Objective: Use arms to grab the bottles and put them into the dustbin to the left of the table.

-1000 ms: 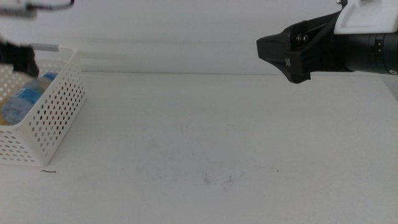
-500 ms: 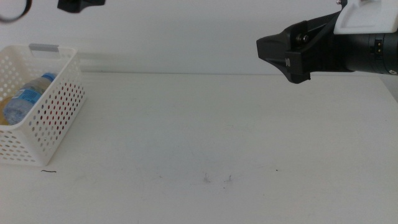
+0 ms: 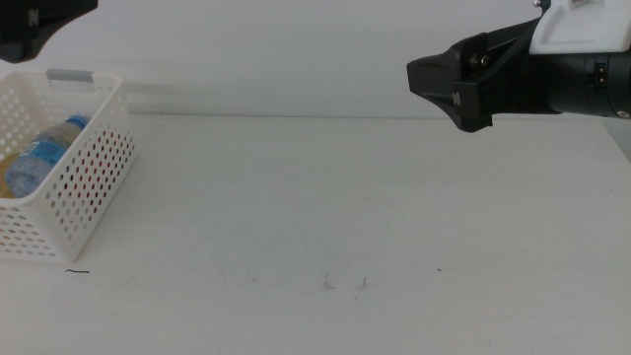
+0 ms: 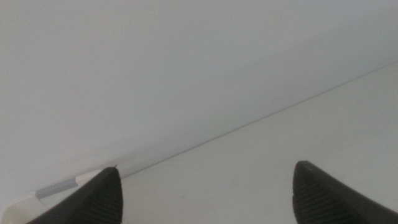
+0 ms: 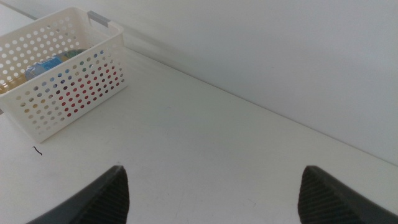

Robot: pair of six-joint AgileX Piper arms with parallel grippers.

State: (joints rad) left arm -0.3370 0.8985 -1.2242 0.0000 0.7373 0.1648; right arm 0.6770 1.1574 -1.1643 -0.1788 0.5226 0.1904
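The dustbin stands at the table's left edge, a white perforated basket with a grey tab. Inside lies a clear water bottle with a blue cap, a yellowish bottle beside it, and red shows through the holes. My left gripper hangs high above the dustbin at the picture's top left corner; in its wrist view the left gripper is open and holds nothing. My right gripper hovers high over the table's right side, and the right gripper is open and holds nothing.
A plain white wall rises behind the table. In the right wrist view the dustbin sits far off across the tabletop. A few small dark specks mark the table near its front.
My left gripper rose from the dustbin's rim, up and away to the top left corner. The right arm has not moved.
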